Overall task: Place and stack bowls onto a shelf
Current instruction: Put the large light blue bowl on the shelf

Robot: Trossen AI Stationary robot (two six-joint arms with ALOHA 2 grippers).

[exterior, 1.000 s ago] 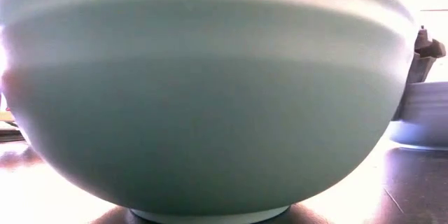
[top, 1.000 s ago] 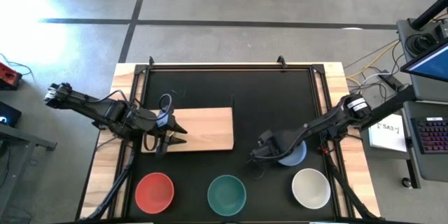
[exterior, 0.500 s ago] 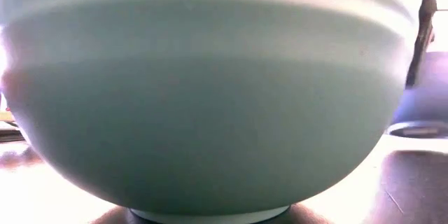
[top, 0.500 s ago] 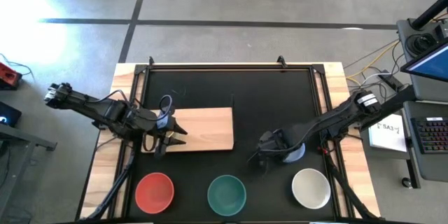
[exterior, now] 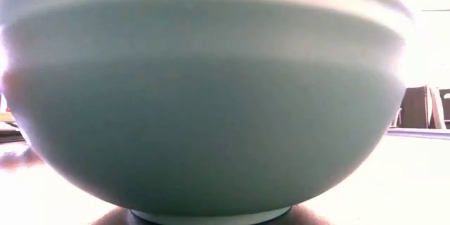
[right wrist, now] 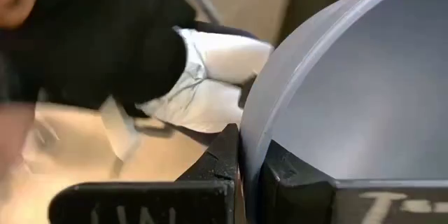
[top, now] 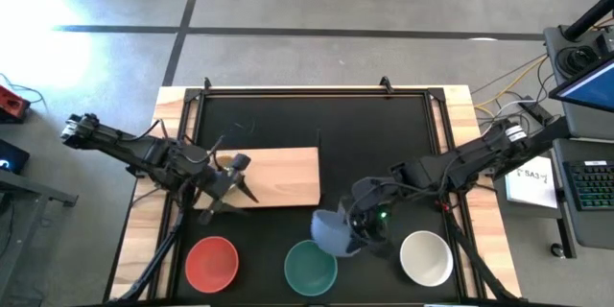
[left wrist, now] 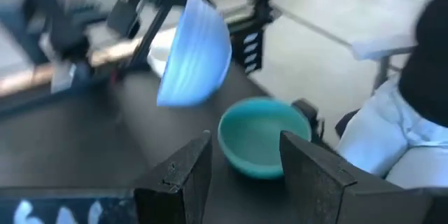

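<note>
My right gripper (top: 357,223) is shut on the pale blue bowl (top: 331,233), which is in the air above the table's near middle, just beside the teal bowl (top: 310,266). In the left wrist view the pale blue bowl (left wrist: 192,49) hangs tipped above the teal bowl (left wrist: 262,136). The red bowl (top: 212,261) and the white bowl (top: 426,257) stand on their bases along the near edge. The shelf (top: 283,177) lies flat left of centre. My left gripper (top: 225,190) is open over the shelf's left end and touches nothing. My right gripper holds the pale blue bowl by its rim (right wrist: 246,129), with one finger (right wrist: 294,178) inside the bowl and the other finger (right wrist: 220,157) outside. The fingers come from the table's right, slanting down. The bowl is lifted clear and tipped steeply on its side.
The teal bowl (exterior: 204,98) fills the low view and hides the table behind it. A person in white trousers (left wrist: 392,133) sits beyond the table's near edge. A black frame (top: 317,92) borders the tabletop. Bare black table lies between the shelf and the far edge.
My right gripper has lifted the pale blue bowl off the table from right of centre. It has carried the bowl toward the table's left and near edge, and the bowl has tipped onto its side. My left gripper has turned over the shelf's left end.
</note>
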